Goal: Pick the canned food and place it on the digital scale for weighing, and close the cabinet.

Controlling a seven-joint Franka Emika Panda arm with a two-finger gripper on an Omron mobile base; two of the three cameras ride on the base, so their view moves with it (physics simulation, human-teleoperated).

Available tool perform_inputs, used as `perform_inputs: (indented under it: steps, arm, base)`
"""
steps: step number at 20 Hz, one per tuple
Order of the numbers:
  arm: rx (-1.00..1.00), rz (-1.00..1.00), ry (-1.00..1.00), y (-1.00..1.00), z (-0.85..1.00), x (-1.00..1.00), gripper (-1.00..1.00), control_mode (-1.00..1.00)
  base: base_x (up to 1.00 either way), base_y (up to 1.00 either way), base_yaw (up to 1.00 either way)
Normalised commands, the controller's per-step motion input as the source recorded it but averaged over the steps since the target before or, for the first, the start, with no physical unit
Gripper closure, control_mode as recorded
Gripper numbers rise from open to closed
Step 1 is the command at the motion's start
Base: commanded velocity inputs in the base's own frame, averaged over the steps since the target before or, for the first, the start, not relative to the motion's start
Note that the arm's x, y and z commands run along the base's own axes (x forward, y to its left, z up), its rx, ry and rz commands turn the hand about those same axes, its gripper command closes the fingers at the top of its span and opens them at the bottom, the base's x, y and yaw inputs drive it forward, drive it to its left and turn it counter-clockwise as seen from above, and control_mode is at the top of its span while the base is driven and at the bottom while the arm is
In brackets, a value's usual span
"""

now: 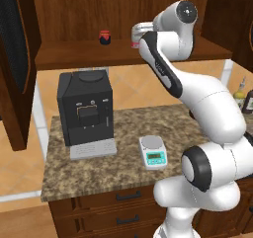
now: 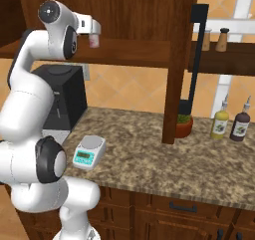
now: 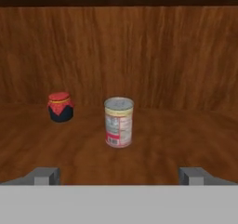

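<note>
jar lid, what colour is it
Red, on the dark jar left of the can; clearest in the hand view.

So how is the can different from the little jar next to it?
The can is taller and silvery with a red band; the jar is squat and dark with a red lid. The can stands nearer the hand camera, the jar farther back beside it. Both stand upright on the cabinet shelf.
</note>
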Motion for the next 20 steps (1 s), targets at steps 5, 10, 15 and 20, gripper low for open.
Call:
perform_inputs:
  steps: [5, 10, 15, 20]
  arm:
    - [0.00, 0.00, 0.07, 0.01, 0.02, 0.31, -1.00, -1.00]
    - [0.00, 0.01, 0.08, 0.00, 0.01, 0.29, -1.00, -1.00]
    - [0.00, 0.06, 0.09, 0.00, 0.00, 0.22, -1.00, -1.00]
    - [0.00, 0.01, 0.05, 0.06, -0.16, 0.17, -1.00, -1.00]
  base:
    - [0.00, 0.00, 0.00]
    - [0.00, 0.00, 0.00]
    - [0.00, 0.00, 0.00]
    - [0.00, 0.00, 0.00]
